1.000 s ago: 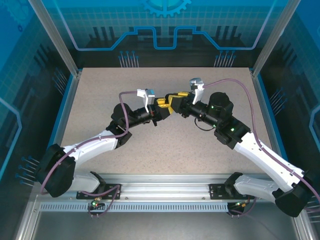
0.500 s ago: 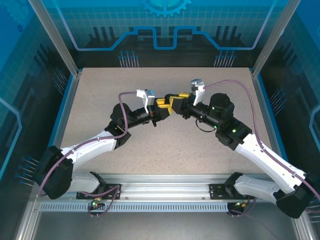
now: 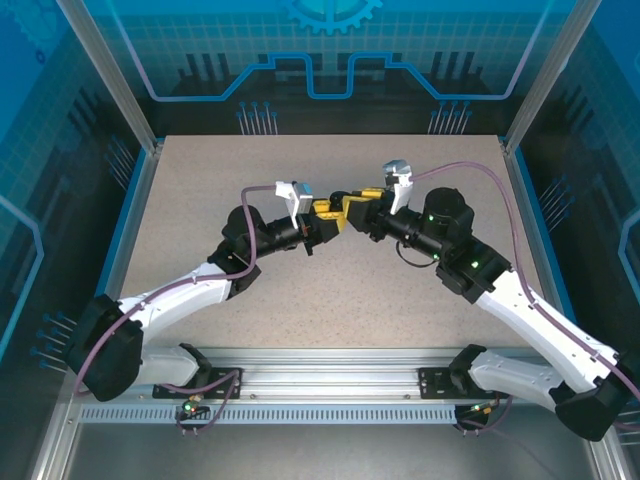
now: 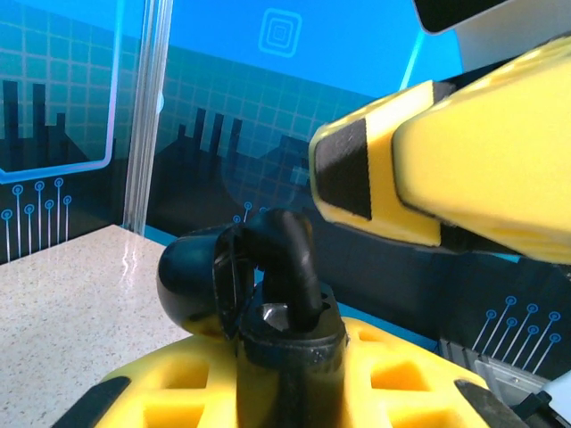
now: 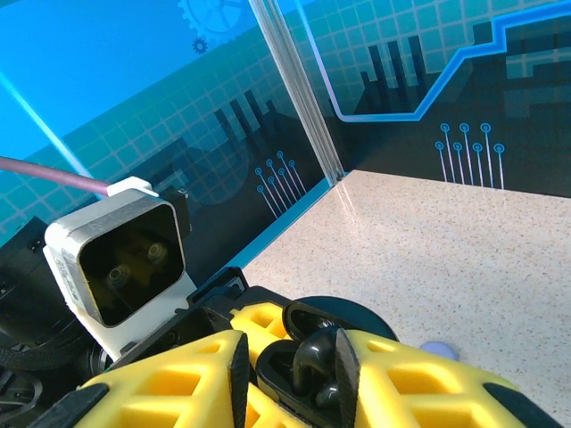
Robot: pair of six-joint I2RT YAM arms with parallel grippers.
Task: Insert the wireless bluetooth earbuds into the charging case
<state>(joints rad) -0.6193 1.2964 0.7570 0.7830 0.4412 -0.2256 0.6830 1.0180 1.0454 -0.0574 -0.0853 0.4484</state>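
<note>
Blk earbud at open case.

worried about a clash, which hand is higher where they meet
The right hand: in the left wrist view its yellow fingers hang above the left hand and the black earbud.

Seen from above, the spot mid-table where my left gripper meets my right gripper is too small to tell case from bud. At my left wrist, the charging case drops out of sight behind my own fingers, which the bottom edge cuts off. The black earbud has its lower end hidden. My right finger looms blurred and is cut by the right edge. At my right wrist, a pale lavender bit peeks from behind a finger. I cannot tell what it is.
</note>
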